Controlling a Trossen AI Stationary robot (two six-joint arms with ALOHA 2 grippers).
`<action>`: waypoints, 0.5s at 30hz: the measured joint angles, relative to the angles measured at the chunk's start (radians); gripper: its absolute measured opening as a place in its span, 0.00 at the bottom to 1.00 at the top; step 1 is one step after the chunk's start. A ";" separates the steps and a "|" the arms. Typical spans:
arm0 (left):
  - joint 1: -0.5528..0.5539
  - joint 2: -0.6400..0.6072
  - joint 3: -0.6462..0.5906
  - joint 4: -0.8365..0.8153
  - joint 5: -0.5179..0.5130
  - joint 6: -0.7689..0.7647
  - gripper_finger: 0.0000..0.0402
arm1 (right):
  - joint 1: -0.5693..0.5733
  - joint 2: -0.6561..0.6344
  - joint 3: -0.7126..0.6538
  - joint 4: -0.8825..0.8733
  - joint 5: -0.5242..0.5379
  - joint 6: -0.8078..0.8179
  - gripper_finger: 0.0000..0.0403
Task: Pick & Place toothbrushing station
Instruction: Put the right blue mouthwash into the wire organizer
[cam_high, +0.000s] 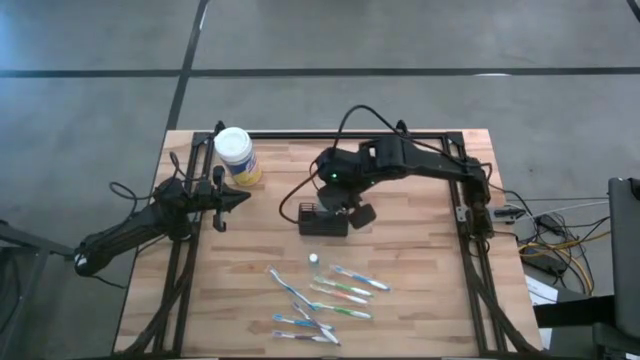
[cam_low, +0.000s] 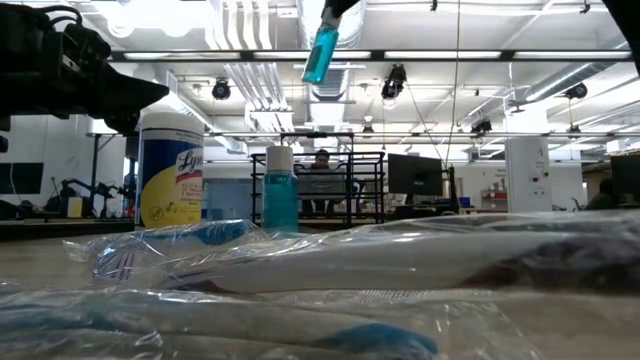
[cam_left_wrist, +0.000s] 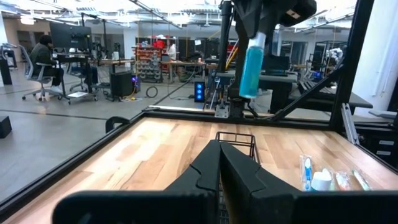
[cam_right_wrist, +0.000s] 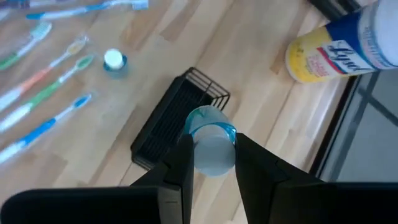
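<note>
While the right claw (cam_right_wrist: 211, 155) hangs above the middle of the wooden table (cam_high: 420, 250), it is clamped on a small bottle of blue liquid (cam_right_wrist: 211, 140), one finger pressed against each side. From the left wrist view the same bottle (cam_left_wrist: 252, 62) hangs in the air, clear of the table and tilted slightly. Directly below it stands the toothbrushing station (cam_right_wrist: 174, 121), a black wire-mesh caddy resting on the table under the right arm; in the high view the caddy (cam_high: 322, 220) sits just in front of that claw, near the table's centre.

A white-lidded yellow tub of Lysol wipes (cam_high: 237, 157) stands upright toward the far left corner, well apart from the caddy. Several wrapped toothbrushes (cam_high: 345, 290) lie scattered flat on the near half of the table, in blue, green and orange, and a second small bottle with a white cap (cam_high: 314, 259) stands upright between them and the caddy. The low view shows this bottle (cam_low: 280, 190) upright beside the tub.

The left claw (cam_left_wrist: 221, 171) waits at the left side of the table, just beside the tub, pointing toward the caddy with its fingers pressed together and nothing between them.
</note>
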 joint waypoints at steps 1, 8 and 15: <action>0.000 0.000 0.000 0.000 0.000 0.000 0.03 | -0.003 0.011 0.000 0.002 0.000 -0.016 0.20; 0.000 0.006 0.000 0.000 -0.001 0.002 0.03 | -0.008 0.080 -0.003 0.016 -0.052 -0.105 0.20; 0.000 0.010 0.000 0.000 -0.002 0.001 0.03 | -0.015 0.146 -0.003 0.026 -0.048 -0.170 0.20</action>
